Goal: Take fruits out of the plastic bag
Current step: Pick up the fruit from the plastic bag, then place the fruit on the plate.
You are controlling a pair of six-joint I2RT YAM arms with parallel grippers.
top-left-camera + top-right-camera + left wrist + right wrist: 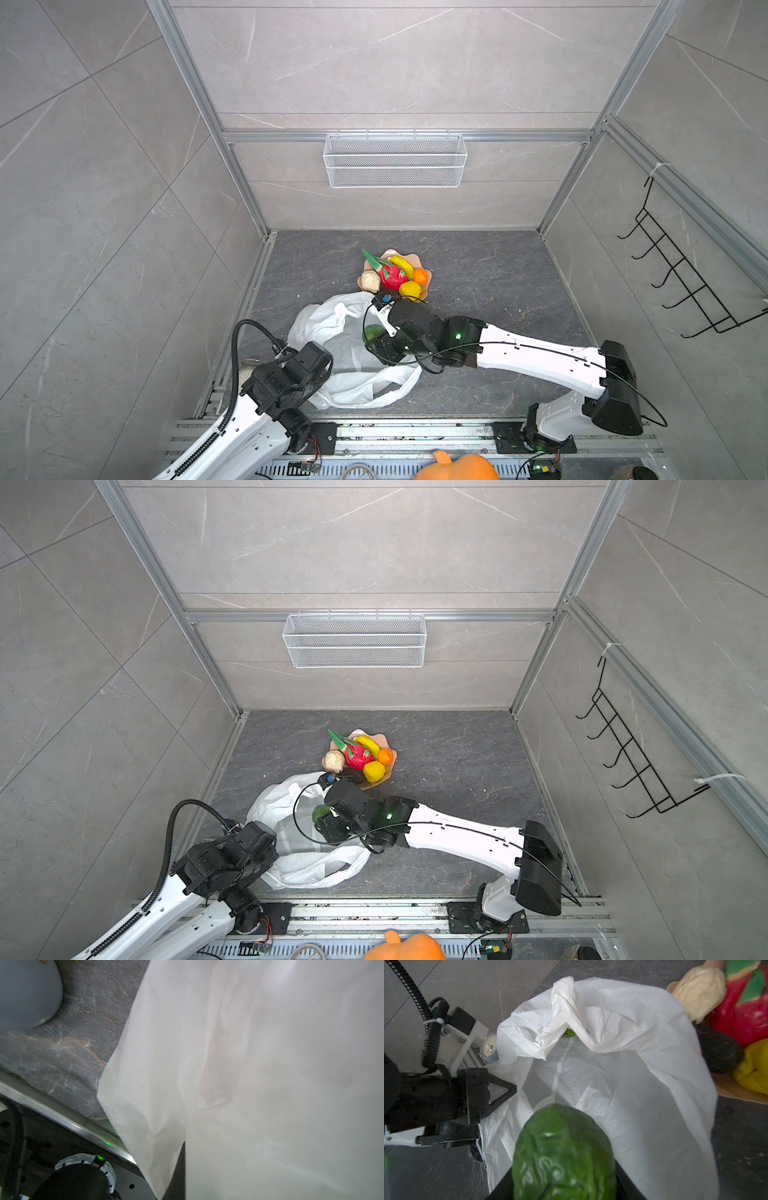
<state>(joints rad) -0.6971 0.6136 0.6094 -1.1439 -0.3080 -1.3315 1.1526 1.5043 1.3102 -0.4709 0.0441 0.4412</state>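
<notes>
One green fruit [562, 1153] in right hand [562, 1180]; both top views half-hide it.

Left arm [249, 419] reaches forward from its near base with the wrist bent low, and the left gripper [509, 1091] is pinched closed on the rim of the plastic bag [633, 1064]. Right arm [540, 353] stretches inward toward the centre, wrist angled down. The right gripper [563, 1178] clasps a green fruit [560, 1142] between its jaws.
</notes>
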